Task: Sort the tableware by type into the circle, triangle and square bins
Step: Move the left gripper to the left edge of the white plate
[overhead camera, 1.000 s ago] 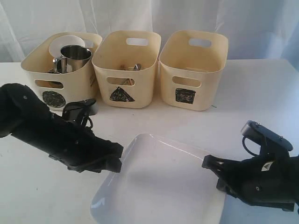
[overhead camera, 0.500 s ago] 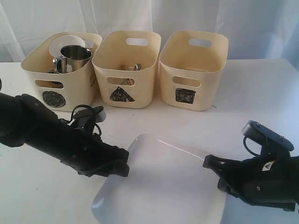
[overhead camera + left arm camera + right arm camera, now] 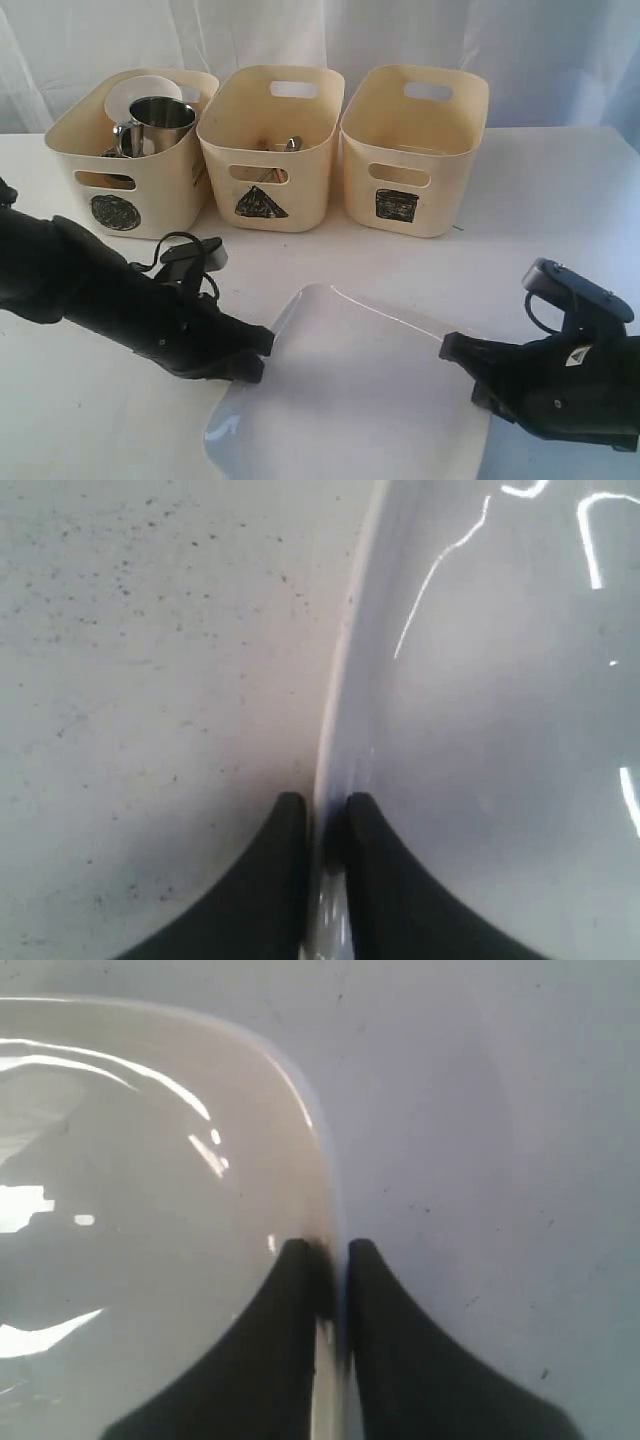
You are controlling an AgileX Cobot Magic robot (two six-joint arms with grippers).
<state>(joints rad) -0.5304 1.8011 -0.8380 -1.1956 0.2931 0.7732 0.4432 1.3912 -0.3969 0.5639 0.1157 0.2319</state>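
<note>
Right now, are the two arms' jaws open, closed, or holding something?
Left gripper: jaws closed on the rim of the white plate.
Right gripper: jaws closed on the plate's opposite rim.

Cream bins, white plate, black arms on a white table

Plate (image 3: 350, 400) glossy white with bright streak highlights and soft grey shade across its middle; circle bin (image 3: 165, 170), triangle bin (image 3: 310, 190) and square bin (image 3: 450, 200) all plain cream, each with a blackish scribbled mark: circle mark (image 3: 116, 212), triangle mark (image 3: 260, 203), square mark (image 3: 397, 206); mug (image 3: 160, 120) shiny steel-grey, dark inside; table (image 3: 120, 680) white, peppered close up with fine dark specks; curtain (image 3: 80, 40) white shading to pale blue; left gripper (image 3: 325, 805) and right gripper (image 3: 322, 1255) matte black, arms black too
</note>
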